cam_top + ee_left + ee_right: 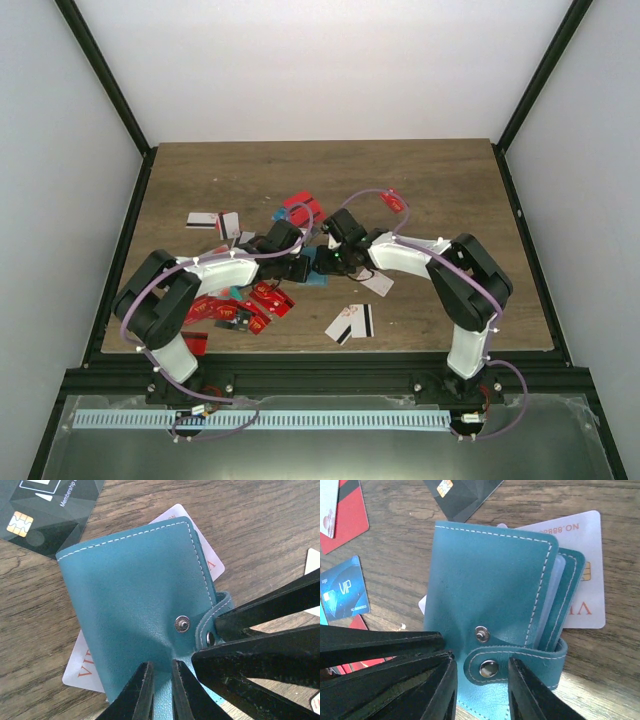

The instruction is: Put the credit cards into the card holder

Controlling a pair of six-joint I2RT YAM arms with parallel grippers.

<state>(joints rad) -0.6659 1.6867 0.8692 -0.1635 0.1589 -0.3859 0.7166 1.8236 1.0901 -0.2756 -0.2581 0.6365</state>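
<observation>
With the folded teal card holder [490, 580] lying on a white card [580, 555], the left end effector [161, 664] nearly closed over its front and the right end effector [482, 659] half-open astride its unsnapped strap [540, 655], opening seems in hand; next, the cover needs lifting.

White card [580, 545] mostly hidden under card holder [490, 580] (lettering cut short); dark card [50, 515] cropped.

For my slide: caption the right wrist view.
Teal wallet over a white card, its snap strap between the right gripper's parted jaws.
</observation>
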